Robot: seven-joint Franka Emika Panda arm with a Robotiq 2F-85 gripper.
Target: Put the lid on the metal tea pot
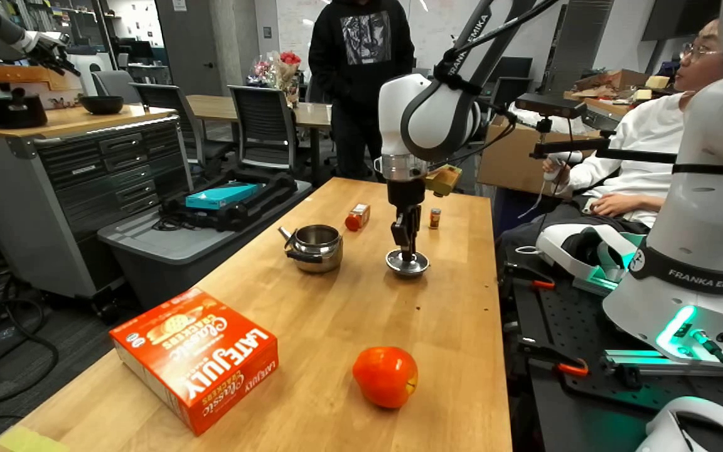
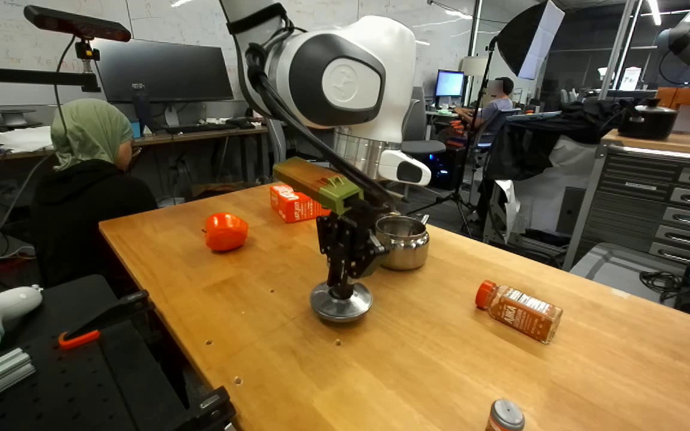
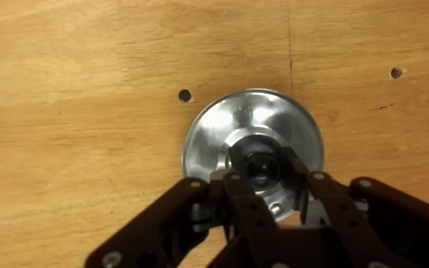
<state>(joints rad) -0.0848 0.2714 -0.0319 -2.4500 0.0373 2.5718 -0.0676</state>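
Your claw [image 3: 263, 163] is clamped on the dark centre knob [image 3: 262, 172] of the lid [image 2: 340, 309], one finger pressed to each side, and it points down at the table [image 1: 449, 339]; you have the lid just beside one of the drilled holes [image 3: 184, 95] in the wood, though I cannot tell whether its rim touches the surface; the metal tea pot [image 1: 319, 257] stands upright near your claw, apart from the lid, its mouth open and its short spout pointing away from you in an exterior view; toward one end of the table you have the red cracker box [image 1: 198, 358], lying flat, and a round red-orange object [image 1: 385, 376] apart from it; toward the other end, a spice bottle [image 2: 523, 311] with an orange-red cap lies on its side, and a small jar [image 1: 435, 218] stands upright, apart from the bottle; both are well clear of your claw
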